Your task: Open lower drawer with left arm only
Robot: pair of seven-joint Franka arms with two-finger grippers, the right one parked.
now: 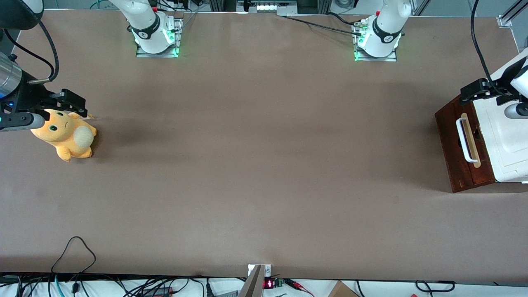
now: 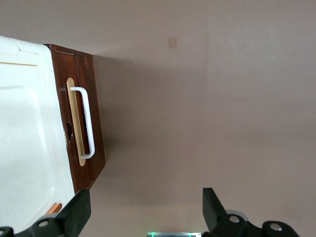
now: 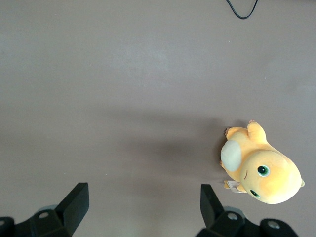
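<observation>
The lower drawer (image 1: pixel 449 144) has a dark reddish-brown front and a white U-shaped handle (image 1: pixel 465 140) on a pale wood strip. It stands under the white cabinet top (image 1: pixel 509 144) at the working arm's end of the table. In the left wrist view the drawer front (image 2: pixel 96 133) and its handle (image 2: pixel 87 121) also show. My left gripper (image 1: pixel 478 90) hangs above the cabinet's edge that is farther from the front camera. In the left wrist view the gripper (image 2: pixel 145 197) is open and empty, over bare table in front of the drawer and apart from the handle.
An orange plush toy (image 1: pixel 66 134) lies toward the parked arm's end of the table. The two arm bases (image 1: pixel 156 37) (image 1: pixel 377 41) stand at the edge farthest from the front camera. Cables (image 1: pixel 76 251) lie along the nearest edge.
</observation>
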